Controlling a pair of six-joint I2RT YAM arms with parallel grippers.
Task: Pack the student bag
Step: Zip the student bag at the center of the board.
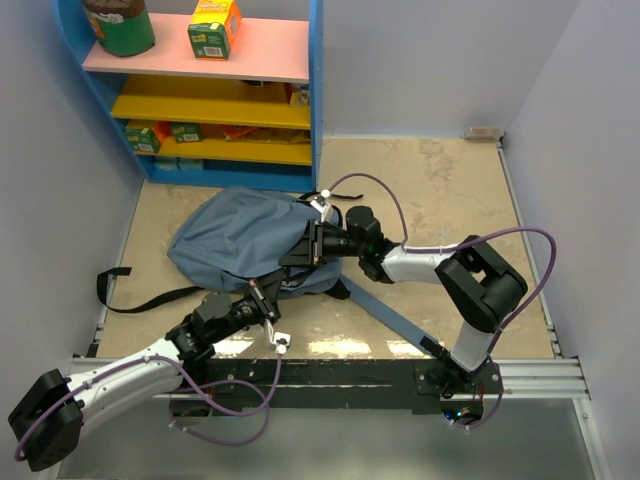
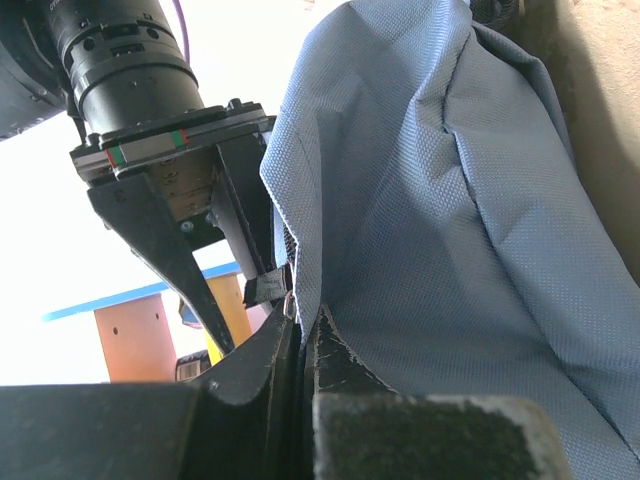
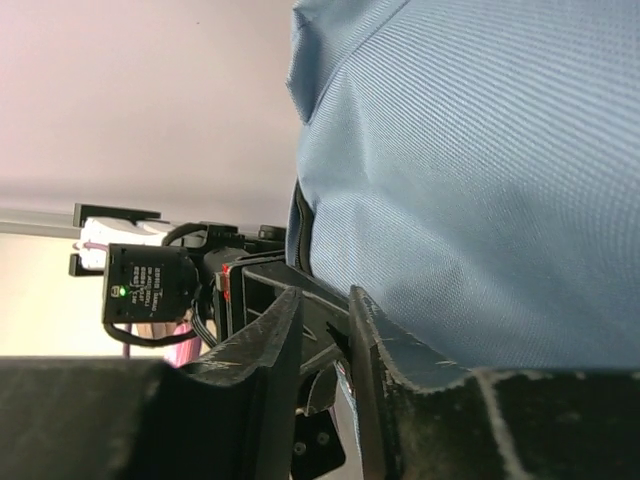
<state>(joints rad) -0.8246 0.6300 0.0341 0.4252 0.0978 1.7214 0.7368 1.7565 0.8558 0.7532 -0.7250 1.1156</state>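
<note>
Slate-blue and soft, the bag (image 1: 235, 240) lies slumped on the table (image 1: 450, 190), toward its back left corner and just in front of the shelf (image 1: 270, 50). One strap runs to the near edge and another to the left edge. The step in hand looks like getting the bag open, since nothing is being carried toward it and both arms work at its near right side. The left gripper (image 1: 268, 300) has its jaws pressed together on a fold of the bag's edge, and its own wrist view shows the cloth caught right between the fingers (image 2: 340, 350). The right gripper (image 1: 312, 243) sits against the bag's right side, close to the left one. Its jaws stand a little apart with a narrow gap between them, and I cannot tell whether anything is caught in that gap. A small black tab (image 2: 265, 288) hangs at the fabric's edge beside the right gripper (possibly the zip pull, though it is too small to be sure). The next move probably calls for the left to hold the cloth taut while the right closes squarely on that tab and draws it along the seam, without dragging the whole bag across the table.
</note>
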